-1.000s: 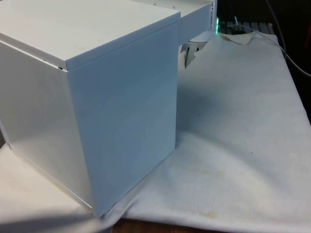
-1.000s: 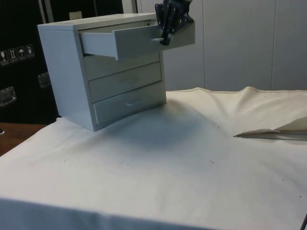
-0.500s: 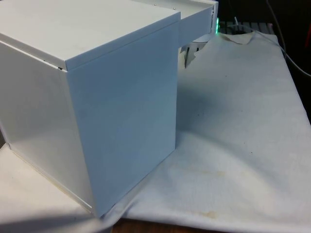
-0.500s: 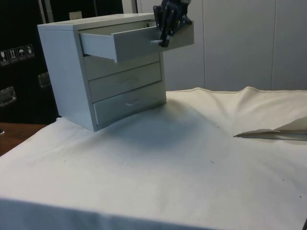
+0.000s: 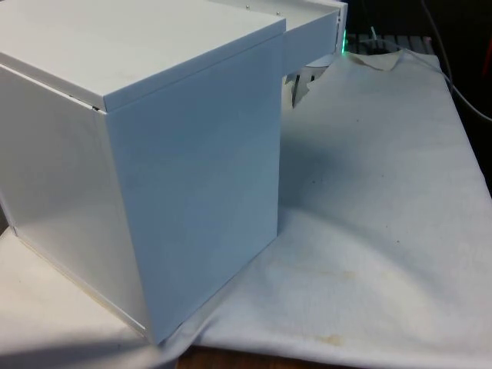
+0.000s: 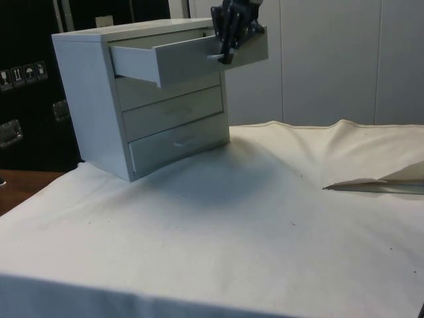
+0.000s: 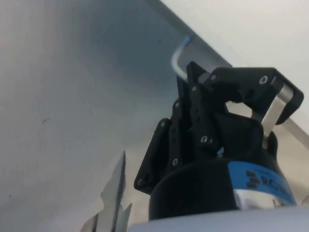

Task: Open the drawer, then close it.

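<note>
- A white cloth (image 6: 278, 218) covers the surface.
- The white chest (image 6: 106, 99) has its top drawer (image 6: 185, 56) pulled out.
- The pincer (image 6: 225, 56) grips the drawer's handle (image 7: 285, 99).

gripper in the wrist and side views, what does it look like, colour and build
The black two-finger gripper is built of flat, angular black plates joined by small round silver screws. Its body below is a rounded black housing with a blue label printed in dark lettering. In the side view the gripper reads as a compact, dark, blocky shape.

Top drawer (image 6: 192, 56) juts out over cloth (image 6: 278, 218); room below w/o obstacles.
</note>
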